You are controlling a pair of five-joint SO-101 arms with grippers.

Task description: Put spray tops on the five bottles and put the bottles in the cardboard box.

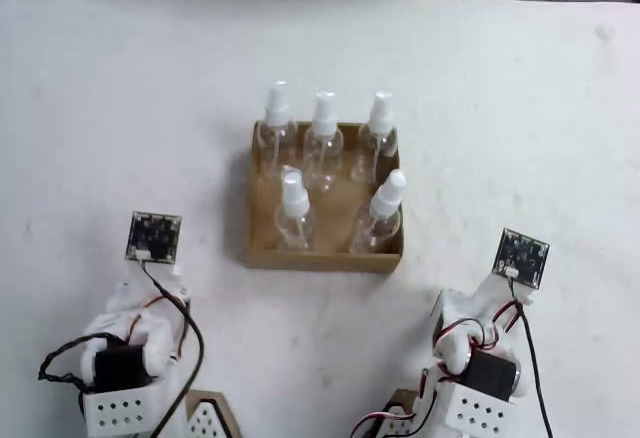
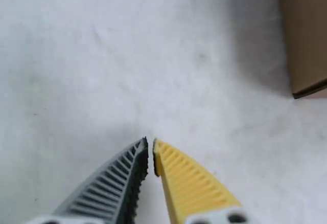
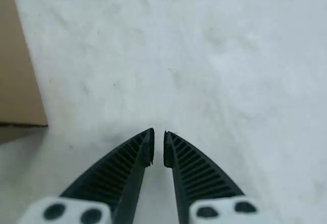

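Observation:
The cardboard box (image 1: 262, 254) sits mid-table and holds several clear bottles, each with a white spray top, such as one at the back (image 1: 324, 144) and one at the front (image 1: 294, 209). My left arm is folded back near the front left edge; its gripper (image 2: 150, 152), one grey and one yellow finger, is shut over bare table, with a corner of the box (image 2: 305, 35) off to one side. My right arm rests at the front right; its black gripper (image 3: 158, 144) is shut with nothing in it, the box's side (image 3: 18, 81) nearby.
White table surface (image 1: 500, 108) lies open on both sides of the box. Both arms' bases and cables (image 1: 190, 348) sit at the front edge. A dark floor strip runs behind the far table edge.

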